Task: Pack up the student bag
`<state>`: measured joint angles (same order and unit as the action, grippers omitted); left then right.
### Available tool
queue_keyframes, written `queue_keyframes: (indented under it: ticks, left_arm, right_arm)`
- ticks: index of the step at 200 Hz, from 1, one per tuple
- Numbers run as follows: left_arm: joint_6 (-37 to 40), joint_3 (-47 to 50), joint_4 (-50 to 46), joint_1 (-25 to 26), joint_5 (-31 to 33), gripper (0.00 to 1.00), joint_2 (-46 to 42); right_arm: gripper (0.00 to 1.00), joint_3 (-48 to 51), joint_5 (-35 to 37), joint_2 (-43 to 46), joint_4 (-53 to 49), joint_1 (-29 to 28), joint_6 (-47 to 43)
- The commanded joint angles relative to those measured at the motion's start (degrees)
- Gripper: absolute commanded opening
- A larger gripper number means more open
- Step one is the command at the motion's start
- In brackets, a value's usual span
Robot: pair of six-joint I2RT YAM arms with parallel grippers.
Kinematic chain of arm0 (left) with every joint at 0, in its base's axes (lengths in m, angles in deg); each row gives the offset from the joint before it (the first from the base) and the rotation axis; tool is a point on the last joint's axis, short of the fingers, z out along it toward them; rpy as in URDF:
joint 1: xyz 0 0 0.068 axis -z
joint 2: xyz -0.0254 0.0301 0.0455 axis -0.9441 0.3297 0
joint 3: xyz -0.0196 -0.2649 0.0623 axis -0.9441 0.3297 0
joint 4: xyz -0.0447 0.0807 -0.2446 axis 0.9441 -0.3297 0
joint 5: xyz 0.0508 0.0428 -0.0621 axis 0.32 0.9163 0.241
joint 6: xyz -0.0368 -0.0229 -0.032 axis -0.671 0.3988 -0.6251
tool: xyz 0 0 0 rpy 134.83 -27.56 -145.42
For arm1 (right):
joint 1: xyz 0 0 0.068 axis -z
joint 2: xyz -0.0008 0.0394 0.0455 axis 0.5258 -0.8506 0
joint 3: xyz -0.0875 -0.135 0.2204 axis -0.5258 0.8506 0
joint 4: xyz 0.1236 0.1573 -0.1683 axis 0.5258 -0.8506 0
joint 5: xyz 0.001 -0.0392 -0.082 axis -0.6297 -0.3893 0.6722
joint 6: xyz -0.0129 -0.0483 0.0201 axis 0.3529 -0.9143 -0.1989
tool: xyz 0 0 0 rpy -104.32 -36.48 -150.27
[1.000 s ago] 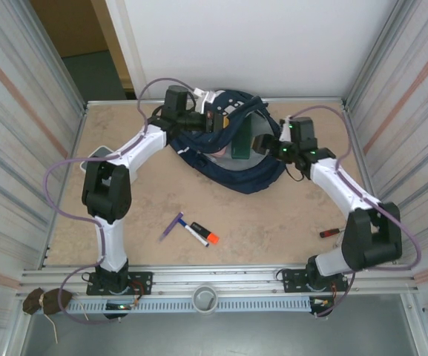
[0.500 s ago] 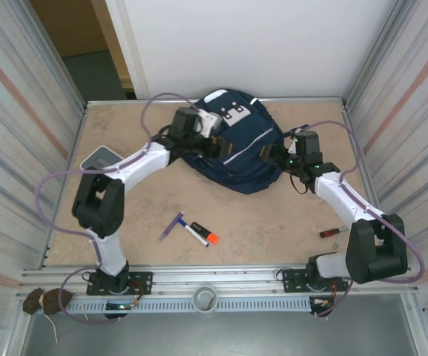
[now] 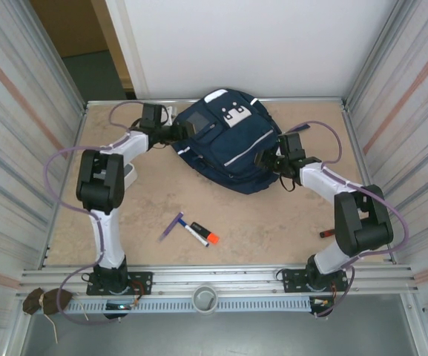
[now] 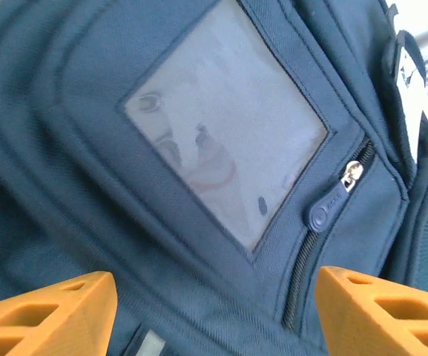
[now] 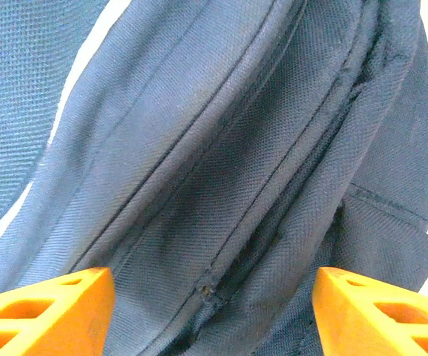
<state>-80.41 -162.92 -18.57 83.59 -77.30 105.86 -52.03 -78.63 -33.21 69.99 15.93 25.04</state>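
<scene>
A large navy-blue fabric backpack (image 3: 228,144) with thin white stripes and white and grey patches is seen lying flat at the far middle of the beige table (image 3: 273,222), close to the back wall. Its patched end is turned away from the arm bases.

The left gripper (image 3: 178,135) is placed at the bag's left edge, near the patched end. The right gripper (image 3: 264,158) is placed at the bag's right edge, lower down. Contact with the fabric cannot be told from above.

In the left wrist view, two orange fingertips (image 4: 50,311) are seen spread wide at the bottom corners, with nothing pinched between them. Beyond them a clear-window pocket (image 4: 228,141) is shown, with a dark-blue zipper pull (image 4: 331,211) just beside it.

In the right wrist view, the orange fingertips (image 5: 43,308) are likewise spread, with nothing clamped. Navy folds and seams are seen beyond, with a white stripe (image 5: 65,104) at upper left.

On the near part of the table, well apart from the bag, a purple pen (image 3: 173,225) is seen just beside a white-and-blue marker and a black marker with an orange end (image 3: 201,234). A small red-and-black object (image 3: 329,233) is seen near the right arm. A pale grey flat object (image 3: 130,176) is partly hidden under the left arm and cannot be identified.
</scene>
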Motion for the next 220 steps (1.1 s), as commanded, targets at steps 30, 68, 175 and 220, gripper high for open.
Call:
queue_keyframes:
  ticks: [30, 68, 175, 220]
  left_arm:
    - [-2.0, -3.3, -0.3, 2.0, -4.6, 0.60, 5.1]
    - [-3.0, 5.1, 5.0, 1.5, -2.4, 0.62, 1.9]
    - [-0.7, 4.9, 5.6, 2.3, -6.0, 0.16, 4.7]
    - [-3.1, 21.4, 13.0, 3.4, -6.1, 0.01, -7.3]
  right_arm:
    - [0.55, -5.0, 1.8, -4.8, -4.5, 0.0, -4.0]
    - [0.49, -7.8, 2.6, -6.9, -7.5, 0.5, -6.2]
    - [0.42, -14.3, 3.2, -11.7, -11.5, 1.2, -10.2]
    - [0.44, -24.5, 0.8, -18.1, -14.7, 1.1, -11.1]
